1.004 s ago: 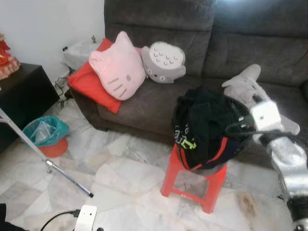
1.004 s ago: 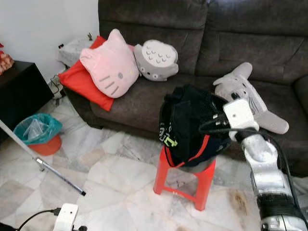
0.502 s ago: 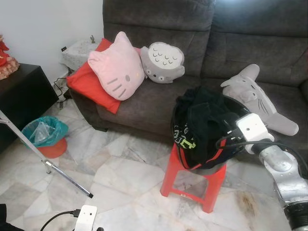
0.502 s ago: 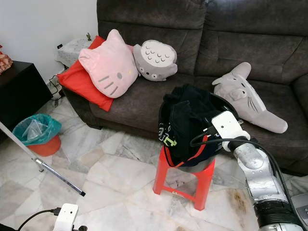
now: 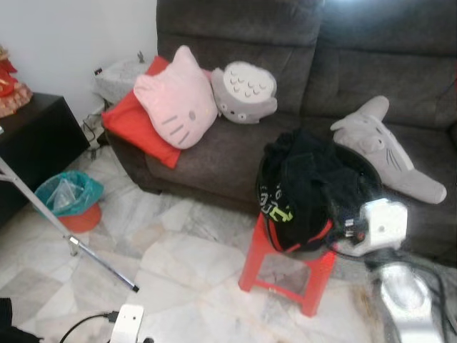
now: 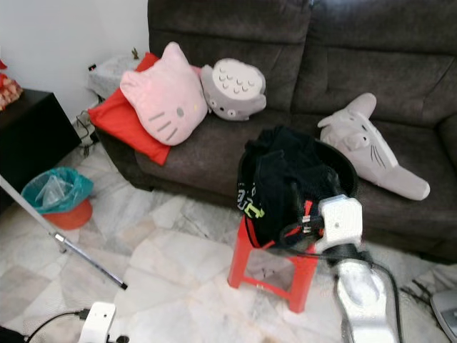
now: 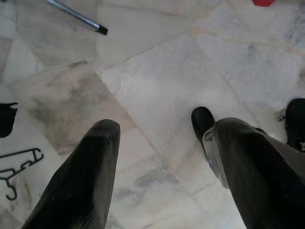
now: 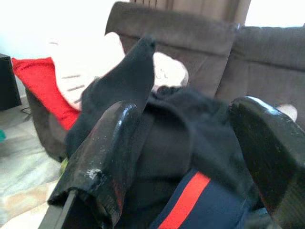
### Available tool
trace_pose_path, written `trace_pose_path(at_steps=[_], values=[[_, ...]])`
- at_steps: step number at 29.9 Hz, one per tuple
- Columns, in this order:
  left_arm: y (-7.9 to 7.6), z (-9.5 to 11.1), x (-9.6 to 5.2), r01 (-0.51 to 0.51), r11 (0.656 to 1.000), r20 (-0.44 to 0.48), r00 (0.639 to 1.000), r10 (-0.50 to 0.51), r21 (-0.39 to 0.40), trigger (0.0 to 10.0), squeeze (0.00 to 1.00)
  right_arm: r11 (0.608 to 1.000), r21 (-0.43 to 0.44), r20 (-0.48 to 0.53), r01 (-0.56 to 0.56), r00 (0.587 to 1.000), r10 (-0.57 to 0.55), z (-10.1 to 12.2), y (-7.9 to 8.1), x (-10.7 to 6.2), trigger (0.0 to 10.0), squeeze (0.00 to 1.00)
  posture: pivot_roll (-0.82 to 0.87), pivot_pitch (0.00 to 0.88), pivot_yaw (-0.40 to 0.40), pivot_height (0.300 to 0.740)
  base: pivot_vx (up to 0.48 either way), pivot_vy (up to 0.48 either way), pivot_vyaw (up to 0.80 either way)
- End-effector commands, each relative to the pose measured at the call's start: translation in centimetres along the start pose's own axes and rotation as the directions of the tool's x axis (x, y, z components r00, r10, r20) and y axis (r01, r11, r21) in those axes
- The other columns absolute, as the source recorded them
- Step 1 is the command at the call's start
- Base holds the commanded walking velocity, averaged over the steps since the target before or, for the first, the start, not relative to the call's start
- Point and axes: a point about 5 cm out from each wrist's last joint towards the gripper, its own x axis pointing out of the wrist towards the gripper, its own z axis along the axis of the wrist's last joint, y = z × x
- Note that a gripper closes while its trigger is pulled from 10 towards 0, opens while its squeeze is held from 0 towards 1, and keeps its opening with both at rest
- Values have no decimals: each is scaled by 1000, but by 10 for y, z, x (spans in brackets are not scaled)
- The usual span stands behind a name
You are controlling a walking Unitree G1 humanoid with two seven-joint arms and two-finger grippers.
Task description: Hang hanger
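While the right gripper [image 8: 190, 157] hovers jaws wide beside the black clothes pile [image 5: 307, 189] on the red plastic stool [image 5: 285, 268], the thin black hanger [image 7: 16, 167] lies flat on the marble floor [image 7: 167, 71], nearer the left gripper [image 7: 167, 162], jaws also wide, offset sideways

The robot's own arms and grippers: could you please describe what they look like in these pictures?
The right arm is a silver, rounded metal limb ending in a white boxy wrist block with black cables looping from it. The right gripper has two long, glossy black fingers with scuffed tips. The left gripper has the same thick, rounded black fingers, one bearing a thin grey plate.
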Motion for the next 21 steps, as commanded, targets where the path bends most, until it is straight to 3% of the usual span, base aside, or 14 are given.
trace_pose_path(at_steps=[1,5,19,21], values=[[2,-1,0,-4,1000,1,1000,4,-3,10000,0,1000,5,44,-3,999,3,10,6,4,10000,0,-115,0,49,736,0,0,0],[2,0,0,-3,1000,3,1000,3,6,10000,0,1000,12,35,27,999,-27,7,4,8,10000,0,-113,0,47,736,0,0,0],[1,-1,-1,-5,1000,8,1000,5,4,10000,0,998,34,19,57,998,-57,6,12,16,10000,0,-104,0,38,736,0,-419,0],[1,-1,-1,-8,1000,8,1000,8,2,10000,0,998,35,14,61,998,-62,5,11,15,10000,0,-104,0,38,736,0,0,0]])
